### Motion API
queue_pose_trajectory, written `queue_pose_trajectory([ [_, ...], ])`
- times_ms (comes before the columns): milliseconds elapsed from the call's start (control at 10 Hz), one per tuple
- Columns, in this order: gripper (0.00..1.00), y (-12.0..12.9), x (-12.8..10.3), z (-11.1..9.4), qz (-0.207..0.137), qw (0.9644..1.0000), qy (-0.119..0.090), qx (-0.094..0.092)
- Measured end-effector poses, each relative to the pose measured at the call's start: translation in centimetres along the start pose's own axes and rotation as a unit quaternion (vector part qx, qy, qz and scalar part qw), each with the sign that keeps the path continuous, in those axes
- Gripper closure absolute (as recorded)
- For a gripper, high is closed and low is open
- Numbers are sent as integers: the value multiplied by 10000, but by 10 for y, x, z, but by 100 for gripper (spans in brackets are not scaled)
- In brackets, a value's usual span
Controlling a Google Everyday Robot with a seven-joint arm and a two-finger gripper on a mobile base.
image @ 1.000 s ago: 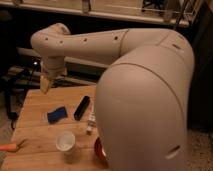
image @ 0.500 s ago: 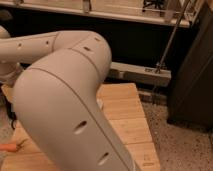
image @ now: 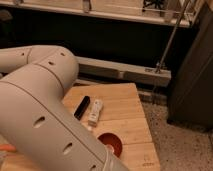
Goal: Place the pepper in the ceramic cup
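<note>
pepper [image: 4, 148]: only an orange sliver is made out at the far left edge, low down, beside the arm [image: 45, 115] | ceramic cup: hidden by the arm | gripper: out of view, its opening cannot be told | wooden table [image: 125, 100]: red bowl [image: 111, 142] is seen nearest, white oblong item [image: 95, 111] and black oblong item [image: 82, 107] side by side behind it

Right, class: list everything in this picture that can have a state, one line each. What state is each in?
Round red bowl: upright on the wooden table, nothing visible inside.
Black rectangular bar: lying flat.
White oblong object: lying flat beside the bar.
Slender orange-red pepper: only a sliver shows at the left edge, not held.
White ceramic cup: hidden from view.
Hand: out of view, beyond the white robot arm.
</note>
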Motion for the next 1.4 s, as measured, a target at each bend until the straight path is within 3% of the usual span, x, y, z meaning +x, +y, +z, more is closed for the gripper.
queue_pose_trajectory([
  [100,20,-5,10,10,-34,10000,0,33],
  [600,20,-44,28,51,-485,9970,-473,-377],
  [1000,20,-66,31,93,-578,9937,-846,-460],
  [1400,20,-85,31,134,-637,9916,-1028,-460],
])
